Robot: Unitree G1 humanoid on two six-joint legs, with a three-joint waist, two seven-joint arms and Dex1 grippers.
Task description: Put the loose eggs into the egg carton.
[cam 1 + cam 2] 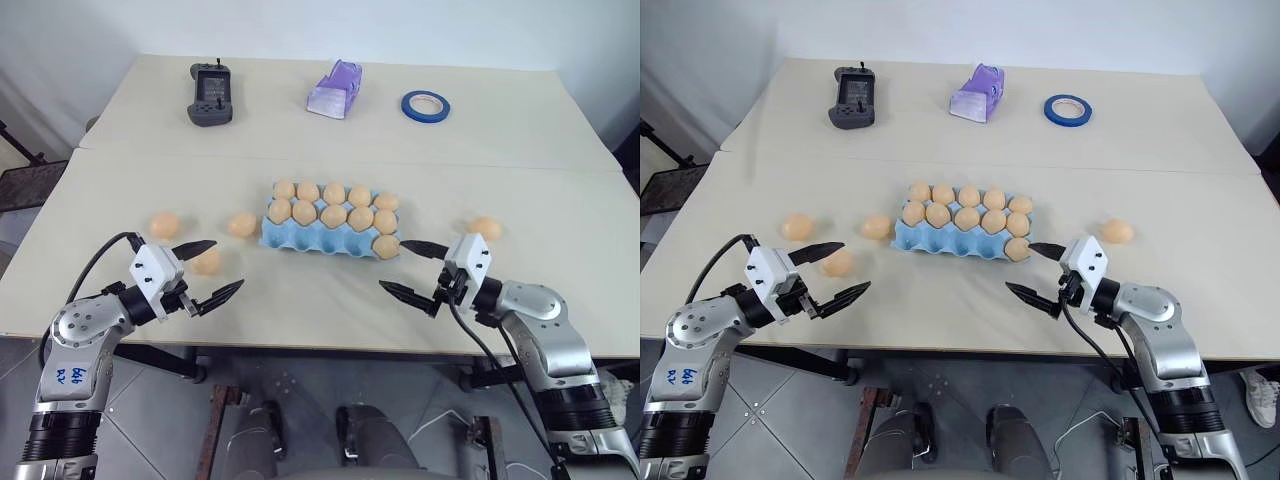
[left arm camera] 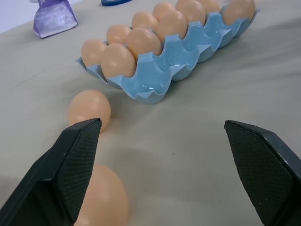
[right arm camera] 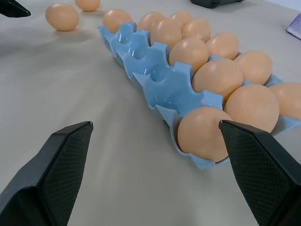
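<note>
Two robot arms are reaching over the near edge of a pale bench [image 1: 330, 310]. The left claw [image 1: 207, 270] is hovering with its two black fingers spread wide and gripping nothing; one loose egg [image 1: 205, 261] is lying on the bench just beside its upper finger. The right claw [image 1: 412, 270] is likewise standing wide open and empty, its farther fingertip [image 1: 415, 246] pointing at the near right corner of the egg carton [image 1: 290, 238].

The light blue carton is sitting in the middle of the bench, between the two claws and a little beyond them. Eggs are filling its two far rows, and one more egg [image 1: 386, 247] is sitting in the right end cup of the near row; the remaining near cups are showing bare blue.

Three other loose eggs are resting on the bench: one [image 1: 241, 225] just left of the carton, one [image 1: 164, 224] farther left, and one [image 1: 486, 229] well to the right of the carton.

Along the far side are lying a dark handheld controller [image 1: 211, 95], a lilac plastic packet [image 1: 335, 89] and a roll of blue tape [image 1: 425, 105].
</note>
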